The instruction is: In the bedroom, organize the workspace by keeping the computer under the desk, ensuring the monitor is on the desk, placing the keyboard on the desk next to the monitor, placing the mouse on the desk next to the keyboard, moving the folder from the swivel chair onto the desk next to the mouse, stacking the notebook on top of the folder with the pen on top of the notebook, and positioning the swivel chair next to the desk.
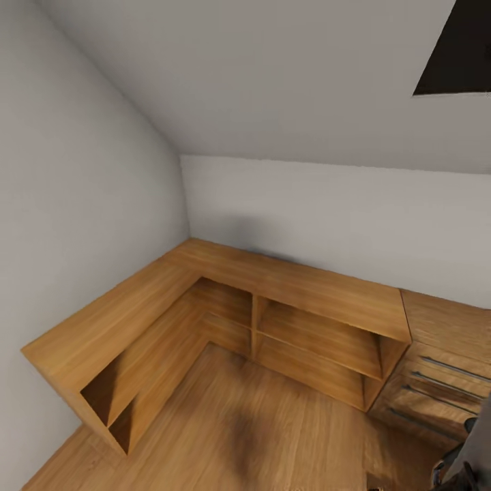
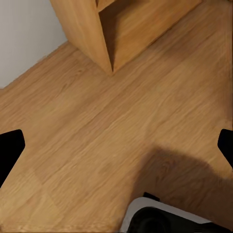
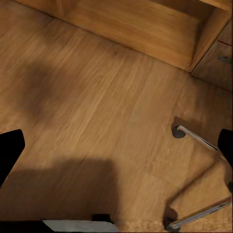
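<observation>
An L-shaped wooden desk unit (image 1: pixel 286 286) with open shelves underneath fills the room's corner, and its top is bare. The chrome legs and casters of the swivel chair (image 3: pixel 199 141) stand on the floor close to my right gripper (image 3: pixel 116 145), which hangs open over bare floorboards. My left gripper (image 2: pixel 116 145) is also open above the floor, near the end of the shelf unit (image 2: pixel 104 34). Nothing is between either pair of fingers.
A wooden drawer chest (image 1: pixel 443 368) with metal handles adjoins the desk unit on the right. A dark grey shape (image 1: pixel 470 443) sits in the head view's lower right corner. My base (image 2: pixel 165 218) shows below the left gripper. White walls close the corner.
</observation>
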`<state>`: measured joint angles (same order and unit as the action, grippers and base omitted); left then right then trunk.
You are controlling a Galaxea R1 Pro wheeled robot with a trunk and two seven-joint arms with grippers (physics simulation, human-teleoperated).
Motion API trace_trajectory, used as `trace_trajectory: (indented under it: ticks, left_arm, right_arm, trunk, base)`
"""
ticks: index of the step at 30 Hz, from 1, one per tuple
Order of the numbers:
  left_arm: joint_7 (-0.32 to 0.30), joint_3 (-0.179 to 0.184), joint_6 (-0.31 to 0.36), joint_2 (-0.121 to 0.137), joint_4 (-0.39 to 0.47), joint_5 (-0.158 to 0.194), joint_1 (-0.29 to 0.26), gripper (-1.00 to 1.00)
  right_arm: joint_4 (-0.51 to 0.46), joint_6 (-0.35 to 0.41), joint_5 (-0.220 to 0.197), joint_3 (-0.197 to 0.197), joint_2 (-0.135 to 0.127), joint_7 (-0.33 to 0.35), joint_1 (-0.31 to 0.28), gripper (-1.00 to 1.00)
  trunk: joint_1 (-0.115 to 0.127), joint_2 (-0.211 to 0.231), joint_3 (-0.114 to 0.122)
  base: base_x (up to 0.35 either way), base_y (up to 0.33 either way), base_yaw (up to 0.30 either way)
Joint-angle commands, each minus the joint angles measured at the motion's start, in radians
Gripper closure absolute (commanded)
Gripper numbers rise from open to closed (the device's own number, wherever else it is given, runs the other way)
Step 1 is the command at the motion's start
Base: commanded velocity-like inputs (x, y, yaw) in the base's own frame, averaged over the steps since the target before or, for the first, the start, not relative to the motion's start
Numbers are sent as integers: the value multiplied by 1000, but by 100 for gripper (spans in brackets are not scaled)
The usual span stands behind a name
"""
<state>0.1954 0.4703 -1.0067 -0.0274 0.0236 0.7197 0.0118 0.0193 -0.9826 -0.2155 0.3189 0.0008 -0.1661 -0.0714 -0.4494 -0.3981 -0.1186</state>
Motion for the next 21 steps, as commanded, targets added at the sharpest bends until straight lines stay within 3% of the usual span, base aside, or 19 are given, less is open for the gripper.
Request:
trace_trajectory:
  ticks: [1,13,21]
  left_arm:
    - [10,9,9,0,2,-1,0,-100]
    - [7,12,39,0,4,-6,0,-100]
    - [7,15,47,-4,4,-6,0,-100]
  right_arm:
    - [2,4,-5,9,0,-4,-1,-100]
    - [-1,29,-6,10,-1,-4,-1,-100]
    - [-4,33,2,15,5,-3,-1,-100]
  trunk:
    - [-1,-2,-1]
    - [-1,-2,4]
    - [-1,-2,4]
  base:
    - [15,301,-297]
    - [142,294,-297]
    - [93,63,-297]
